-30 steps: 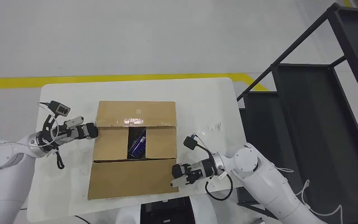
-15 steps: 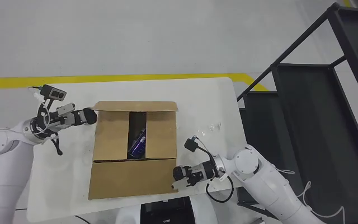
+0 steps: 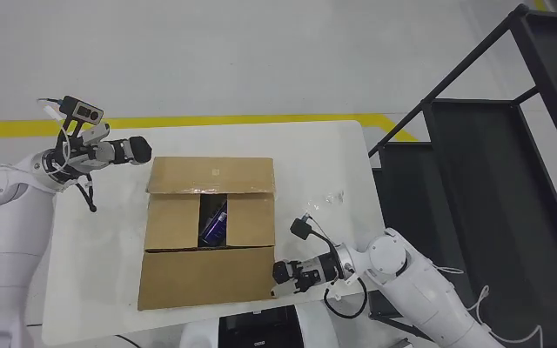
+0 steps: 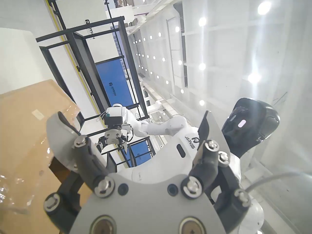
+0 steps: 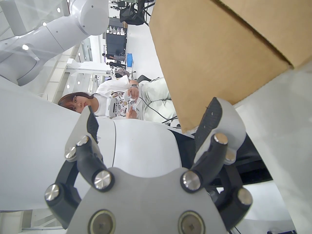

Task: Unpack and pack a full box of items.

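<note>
While the right hand has been kept almost in place at the lower right corner of the box, the left hand has been carried in the last second from the box's left side up to its upper left corner. The far flap, seen as a narrow strip half a second ago, has dropped back inward over the far part of the opening.

The box is set at the middle of the bench, and its near flap is folded out toward the bottom of the frame. The two side flaps are still turned inward, so the opening is judged only partly cleared and the unpacking not yet begun.

A blue item can be made out from above in the gap between them. In the right wrist view the fingers are spread wide, with the cardboard corner lying between them and not gripped. In the left wrist view the fingers are likewise held wide apart with nothing between them.
</note>
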